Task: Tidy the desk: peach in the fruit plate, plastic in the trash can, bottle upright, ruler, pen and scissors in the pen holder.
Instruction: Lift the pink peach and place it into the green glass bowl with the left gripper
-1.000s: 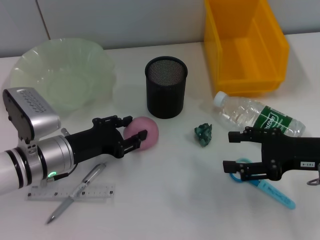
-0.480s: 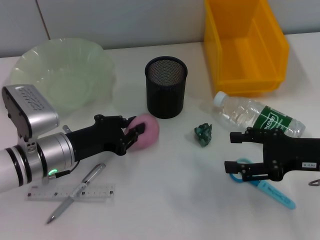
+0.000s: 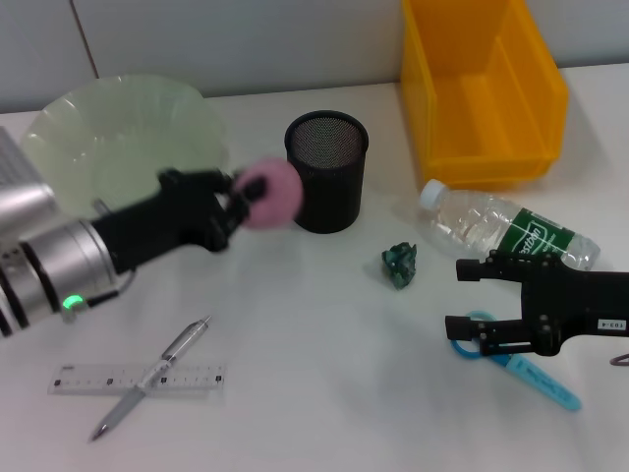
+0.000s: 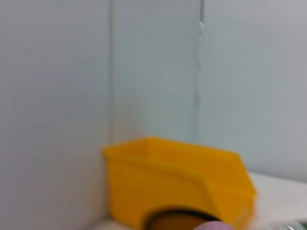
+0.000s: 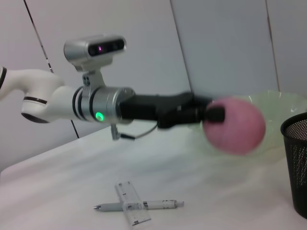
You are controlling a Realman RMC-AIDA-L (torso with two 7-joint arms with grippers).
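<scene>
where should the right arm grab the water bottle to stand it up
Probably around the ribbed clear body just below the cap, coming from above with the jaws across its width. The water bottle lies on its side, cap toward the pen holder, so a grip near the neck lets it pivot onto its base. The right gripper, open, hovers just in front of it by the scissors.
</scene>
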